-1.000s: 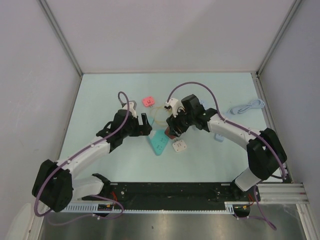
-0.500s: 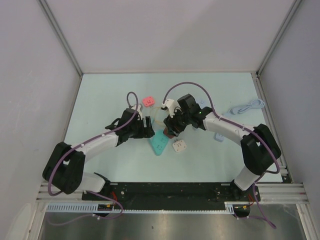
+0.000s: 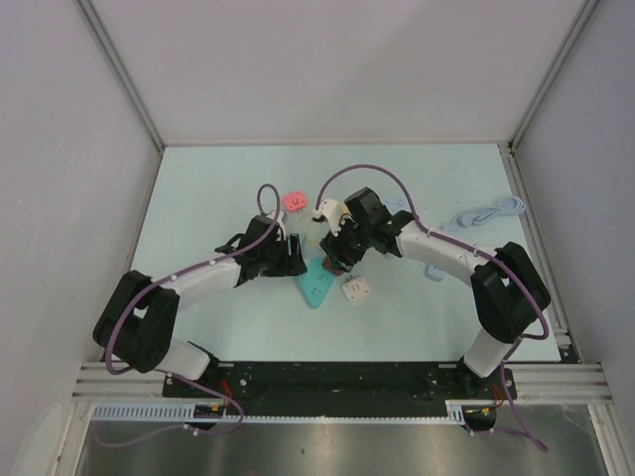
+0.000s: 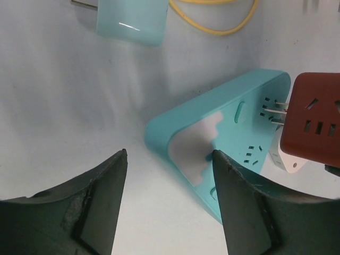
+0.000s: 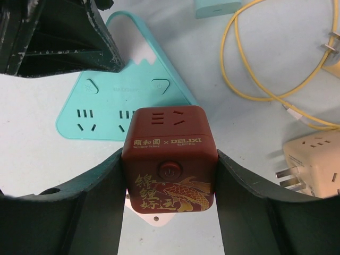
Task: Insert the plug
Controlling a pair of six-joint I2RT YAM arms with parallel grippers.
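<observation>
Change: over the last second the left arm has reached in and its elbow has swung right; the right arm has edged left, the cube hardly shifting.
Left gripper [image 4: 169, 154]: fingers spread apart, holding nothing, low over the table at the strip's [image 4: 212, 138] rounded corner.
Right gripper [image 5: 169, 178]: clamped on the cube [image 5: 170, 133], 1 finger on each side.
Cube, place: over the strip's socket end, mid-table between the 2 arms, seen from above at [image 3: 338, 262].
Cube, heading: its 3 prongs [image 4: 273, 111] point at the strip's face, so its prong-to-back axis runs into that face; the button-and-fish side faces the right wrist camera.
Prongs: bare metal shows between the cube and the strip; the tips reach the slots, and I cannot tell if they have gone in.
Strip: teal triangle lying flat, 1 corner toward the left gripper, the socket row under the cube.
Nearby: white adapter [image 5: 313, 159] just right of the cube, yellow cable [image 5: 255, 90] looped beyond it, a pale blue charger [image 4: 133, 21] past the strip.
</observation>
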